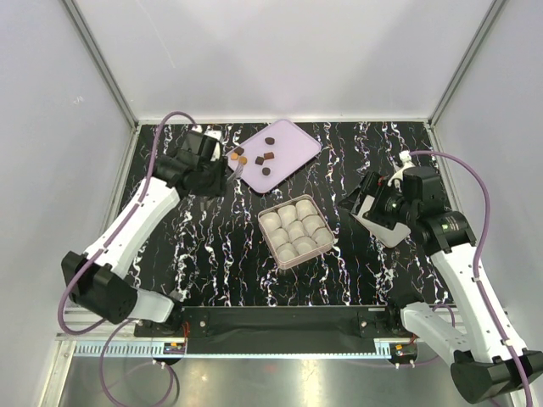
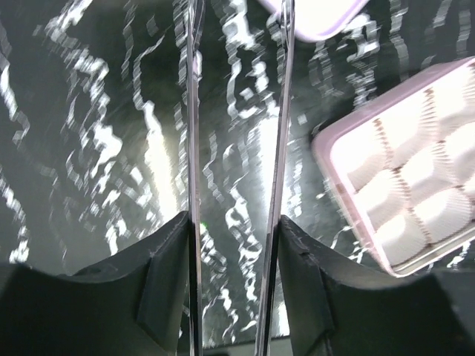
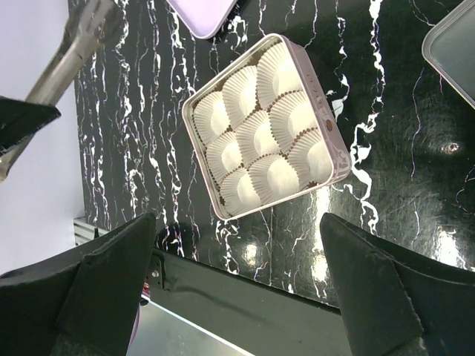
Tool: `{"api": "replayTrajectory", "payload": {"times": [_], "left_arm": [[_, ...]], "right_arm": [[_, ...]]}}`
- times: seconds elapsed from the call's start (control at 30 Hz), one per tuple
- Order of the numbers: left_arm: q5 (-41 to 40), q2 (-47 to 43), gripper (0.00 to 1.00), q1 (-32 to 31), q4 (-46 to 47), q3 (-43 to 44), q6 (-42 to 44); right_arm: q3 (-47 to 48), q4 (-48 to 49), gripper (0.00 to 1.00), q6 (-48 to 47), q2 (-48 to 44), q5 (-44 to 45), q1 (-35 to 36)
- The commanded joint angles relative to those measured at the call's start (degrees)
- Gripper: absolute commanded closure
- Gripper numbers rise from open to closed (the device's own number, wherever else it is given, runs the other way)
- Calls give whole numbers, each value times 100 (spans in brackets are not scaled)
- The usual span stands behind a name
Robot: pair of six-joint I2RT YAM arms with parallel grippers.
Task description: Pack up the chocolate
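Pick step: left pincer (image 2: 234, 219) grips slim metal tweezers (image 2: 194, 148) by small brown chocolate pieces (image 1: 259, 159) (right pincer (image 3: 237, 216) wide, empty); you nip one next.

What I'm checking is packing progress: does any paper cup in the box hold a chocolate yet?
No, the right wrist view shows all nine paper cups in the box empty.

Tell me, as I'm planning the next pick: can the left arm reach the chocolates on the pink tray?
Probably yes: its tweezers hang at the tray edge, chocolates uncovered, nothing in between.
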Motion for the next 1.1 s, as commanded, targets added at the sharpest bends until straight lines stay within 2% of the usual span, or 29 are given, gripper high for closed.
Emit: {"api": "replayTrajectory", "payload": {"times": [0.0,0.2,0.47,1.07], "left_arm": [[29,412,50,-200,493,450,135],[-85,1143,51,-473,1169,732,284],[-393,2136,52,-657,1416,1136,433],[-402,2805,53,-710,1777,1084,319]], "right_arm": [[134,251,0,-69,107,23,-5],[213,287,0,-219,151,260,-13],[204,295,0,-342,186,348,-5],[178,340,0,-386,274,401,-5]]}}
